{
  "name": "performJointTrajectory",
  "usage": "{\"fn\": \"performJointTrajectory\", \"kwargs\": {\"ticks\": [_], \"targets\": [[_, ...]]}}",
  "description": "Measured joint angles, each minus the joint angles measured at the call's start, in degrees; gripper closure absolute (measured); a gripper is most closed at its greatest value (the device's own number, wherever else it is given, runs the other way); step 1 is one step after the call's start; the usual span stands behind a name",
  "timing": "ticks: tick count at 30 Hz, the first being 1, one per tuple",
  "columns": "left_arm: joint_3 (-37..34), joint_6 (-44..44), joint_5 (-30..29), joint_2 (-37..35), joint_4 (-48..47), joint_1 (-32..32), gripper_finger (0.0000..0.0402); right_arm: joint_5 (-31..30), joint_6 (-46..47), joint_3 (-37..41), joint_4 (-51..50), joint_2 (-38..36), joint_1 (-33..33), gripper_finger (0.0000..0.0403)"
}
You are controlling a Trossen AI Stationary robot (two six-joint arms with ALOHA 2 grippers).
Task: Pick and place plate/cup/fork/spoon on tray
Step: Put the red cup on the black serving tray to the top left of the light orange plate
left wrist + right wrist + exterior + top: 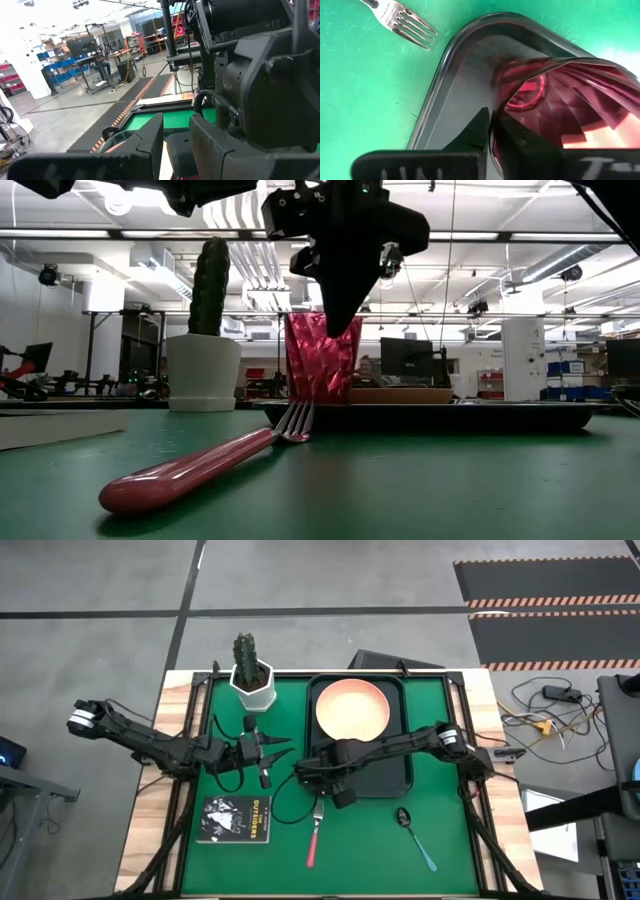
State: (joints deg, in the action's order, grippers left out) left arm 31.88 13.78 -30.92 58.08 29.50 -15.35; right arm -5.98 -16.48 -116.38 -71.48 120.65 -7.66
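The dark tray (388,778) lies at the table's middle right, with the peach-orange plate (352,707) on its far half. My right gripper (335,777) is shut on the dark red cup (322,358) over the tray's near left corner (451,60). The fork (314,833), with its pink-red handle, lies on the green mat just near of the tray. The blue-handled spoon (415,836) lies to the fork's right. My left gripper (272,758) hovers open and empty left of the tray. My right gripper holds the cup by its rim wall (493,131), one finger outside (476,131) and one inside the cup. The fingers come from above, pointing down. The cup is upright, its base (526,94) low over the tray's floor; I cannot tell whether it stands on the tray.
A white hexagonal pot with a cactus (252,680) stands at the far left of the mat. A small black book (232,819) lies at the near left. Bare green mat lies between the book and the fork and right of the spoon.
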Motion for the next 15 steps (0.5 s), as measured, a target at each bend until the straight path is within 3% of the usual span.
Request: {"fn": "performJointTrajectory", "kwargs": {"ticks": [15], "targets": [[0.00, -1.55, 0.00, 0.00, 0.01, -0.02, 0.0327, 0.02, 2.61, -0.36, 1.04, -1.14, 0.20, 0.0276]]}}
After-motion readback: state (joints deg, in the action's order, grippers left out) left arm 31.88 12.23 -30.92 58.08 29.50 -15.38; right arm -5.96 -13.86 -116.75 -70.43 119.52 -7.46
